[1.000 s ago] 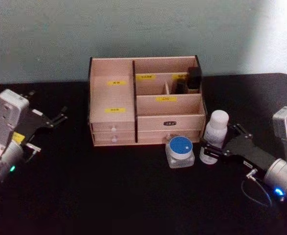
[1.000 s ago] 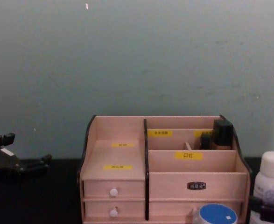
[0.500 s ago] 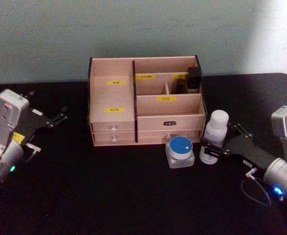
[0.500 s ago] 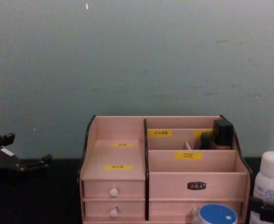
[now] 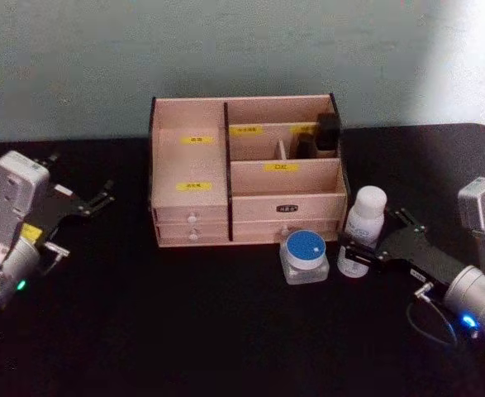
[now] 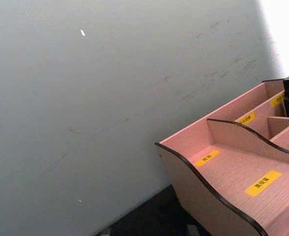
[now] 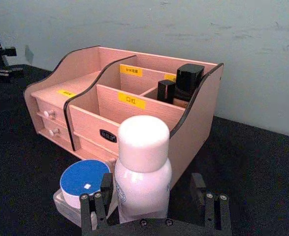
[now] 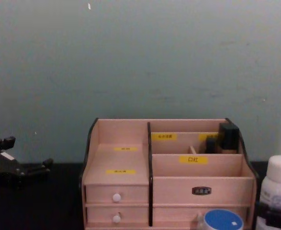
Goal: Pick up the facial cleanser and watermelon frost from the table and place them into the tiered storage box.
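I note a black table [image 5: 184, 339] set against a plain grey-green wall [image 5: 225, 50]. Two black-capped bottles [image 7: 189, 80], one taller, stand upright just beside each other.

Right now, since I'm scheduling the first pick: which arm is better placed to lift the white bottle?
Right. The right hand sits open around the white bottle beside the tiered storage box; the left hand is far off on the box's other side.

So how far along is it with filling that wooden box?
Nothing done yet: the white bottle and blue-lidded jar stand on the table before the tiered storage box. In hand: the right gripper straddles the bottle, open. The left gripper is parked at the left. Both placements remain.
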